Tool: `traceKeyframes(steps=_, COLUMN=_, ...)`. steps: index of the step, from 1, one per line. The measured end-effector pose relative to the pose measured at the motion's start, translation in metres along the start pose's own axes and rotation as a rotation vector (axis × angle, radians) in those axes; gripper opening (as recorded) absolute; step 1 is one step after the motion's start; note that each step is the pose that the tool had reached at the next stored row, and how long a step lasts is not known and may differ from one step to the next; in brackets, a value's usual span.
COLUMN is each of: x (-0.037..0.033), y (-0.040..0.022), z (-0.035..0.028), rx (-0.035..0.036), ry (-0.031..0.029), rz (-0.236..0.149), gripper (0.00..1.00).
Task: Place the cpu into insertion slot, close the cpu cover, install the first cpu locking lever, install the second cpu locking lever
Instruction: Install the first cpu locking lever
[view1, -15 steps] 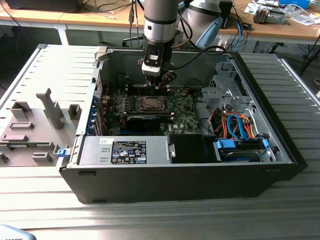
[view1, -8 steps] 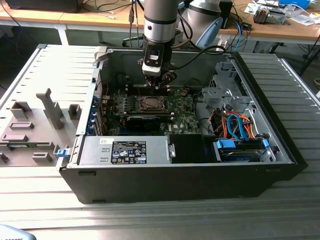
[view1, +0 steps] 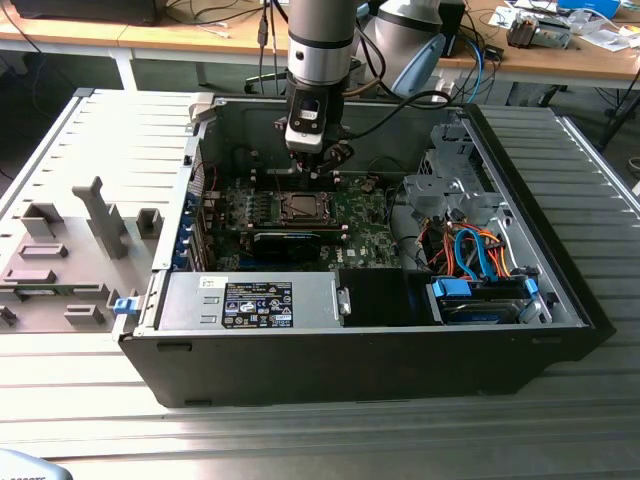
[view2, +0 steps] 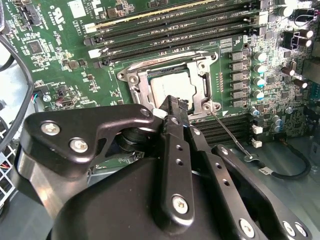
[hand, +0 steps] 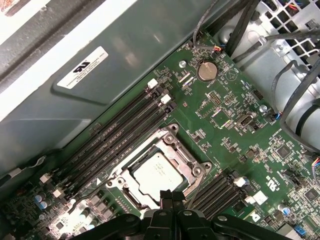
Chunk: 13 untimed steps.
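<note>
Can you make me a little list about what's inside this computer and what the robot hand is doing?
place: open computer case on a metal table
cpu: sitting in the slot, pale metal face up
cover: closed around the cpu
lever: thin rod sticking out beside the slot, not tucked in
gripper: fingers together, tip at the slot's edge, holding nothing
other things: long memory slots, round coin battery, orange and blue cables

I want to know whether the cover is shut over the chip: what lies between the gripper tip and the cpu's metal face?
In both wrist views the gripper sits at the edge of the cpu, with the cpu cover framing it; nothing else lies between.
</note>
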<state>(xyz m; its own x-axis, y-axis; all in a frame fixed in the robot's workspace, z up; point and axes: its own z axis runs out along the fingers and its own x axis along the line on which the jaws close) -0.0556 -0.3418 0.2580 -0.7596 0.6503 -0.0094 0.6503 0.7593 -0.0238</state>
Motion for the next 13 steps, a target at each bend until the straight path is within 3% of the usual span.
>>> traceKeyframes(steps=13, x=0.0000, y=0.0000, z=0.0000, rx=-0.0002, ry=-0.0004, rz=-0.019, gripper=0.11)
